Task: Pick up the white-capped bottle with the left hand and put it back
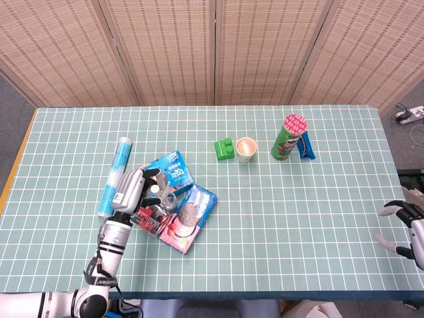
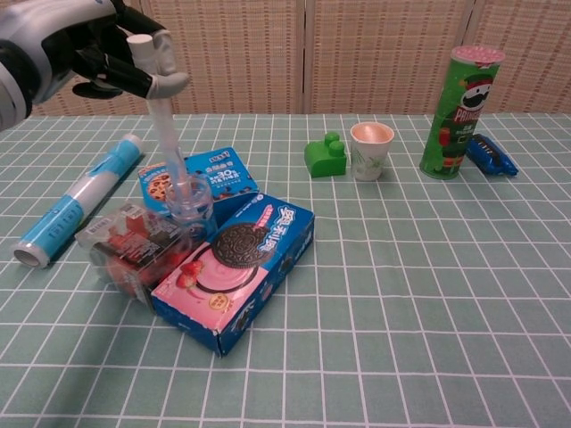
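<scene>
Left hand (image 2: 98, 55): I have its fingers closed round the white cap end of the bottle (image 2: 174, 169), a slim clear one, held upright and slightly tilted. Its base sits low among the snack packs, at or just above the clear red packet (image 2: 134, 250); I cannot tell whether it touches.

Right hand (image 1: 405, 225): at the far right desk edge, fingers spread, holding nothing.

Desk (image 1: 318, 218), green grid cloth. On it: pink biscuit box (image 2: 236, 272), blue cookie box (image 2: 210, 174), blue-and-white tube (image 2: 76, 201) to the left; well apart, green block (image 2: 325, 156), paper cup (image 2: 371, 150), green chip can (image 2: 459, 111), blue packet (image 2: 492, 153).

Step, as I judge it: the put-back. Next move calls for lowering the bottle until its base rests steady, then opening the fingers without tipping it.
</scene>
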